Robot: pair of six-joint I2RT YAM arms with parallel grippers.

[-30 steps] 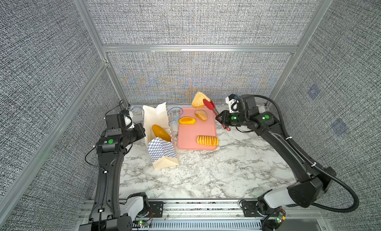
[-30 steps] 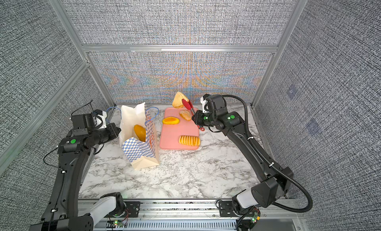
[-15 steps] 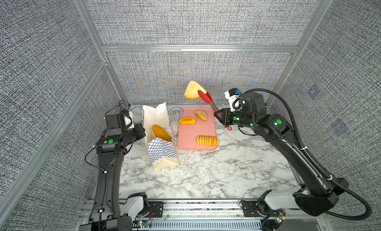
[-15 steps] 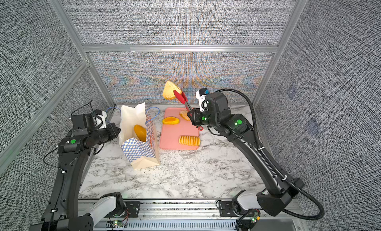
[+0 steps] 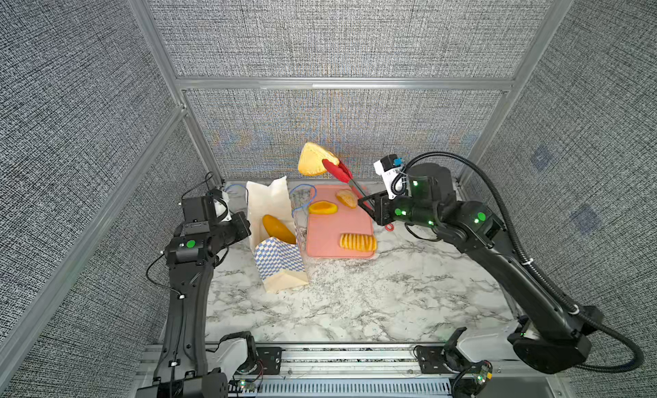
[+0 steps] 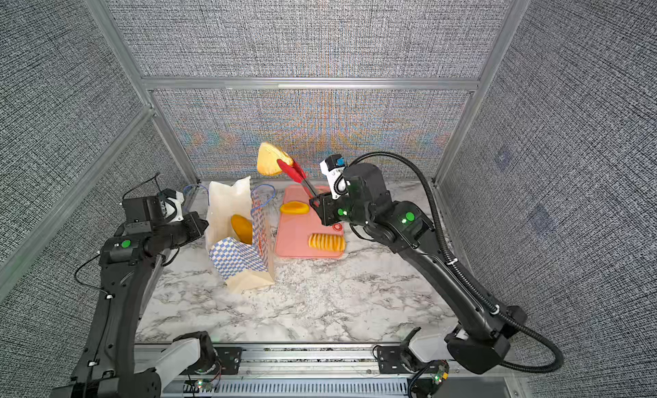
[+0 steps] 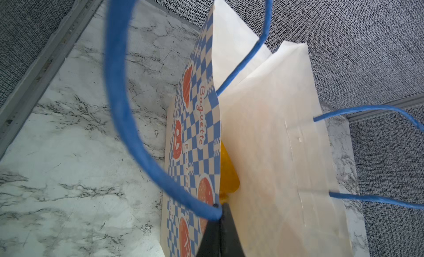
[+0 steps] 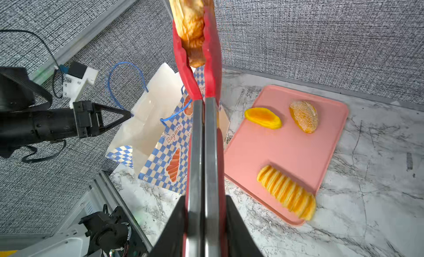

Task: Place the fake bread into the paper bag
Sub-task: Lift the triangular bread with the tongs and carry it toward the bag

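Already inside paper bag (image 5: pixel 277 268) — one loaf (image 5: pixel 278 229); on pink tray (image 5: pixel 330 236) — three pastries (image 5: pixel 357 242).

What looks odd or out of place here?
Nothing is spilled or broken. The one odd sight: a triangular pastry hangs in mid-air, clamped in red tongs that the right pincer grips. The left pincer pinches the rim of the paper bag.

Grey woven wall panels (image 5: pixel 320 33) in aluminium framing (image 5: pixel 341 83) enclose a white marble tabletop (image 5: pixel 355 307).
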